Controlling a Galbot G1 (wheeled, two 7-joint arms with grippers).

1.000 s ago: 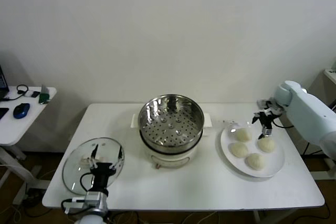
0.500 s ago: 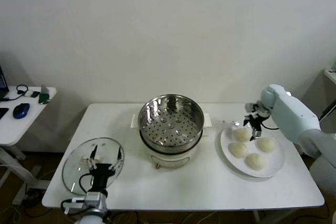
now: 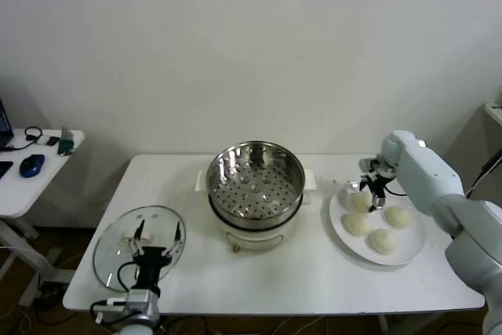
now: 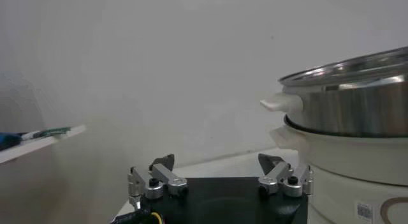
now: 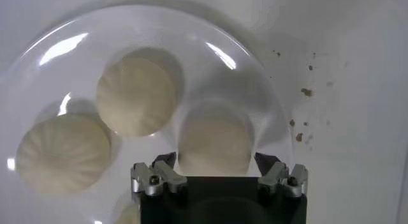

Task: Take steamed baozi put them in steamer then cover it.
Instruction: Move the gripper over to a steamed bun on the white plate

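Four pale steamed baozi lie on a white plate (image 3: 414, 250) at the right of the table. My right gripper (image 3: 370, 194) hangs low over the back-left baozi (image 3: 360, 202). In the right wrist view that baozi (image 5: 213, 142) sits between the fingertips of the right gripper (image 5: 215, 160), which stand open close beside it. Three more baozi (image 5: 136, 94) (image 5: 62, 153) lie further on the plate (image 5: 258, 78). The shiny steamer (image 3: 292, 164) stands empty on its white base at the table's middle. My left gripper (image 3: 155, 234) is parked open at the front left, with the steamer (image 4: 357, 110) beside it.
A clear glass lid (image 3: 114, 253) lies flat at the front left of the white table (image 3: 314, 280), under the left gripper. Crumbs (image 5: 306, 91) dot the table beside the plate. A small side table (image 3: 31, 186) with a mouse stands off to the left.
My right arm has swung left across the plate, from over the back-right baozi to the back-left one, and come lower. Its jaws have narrowed a little. The left arm has not moved.
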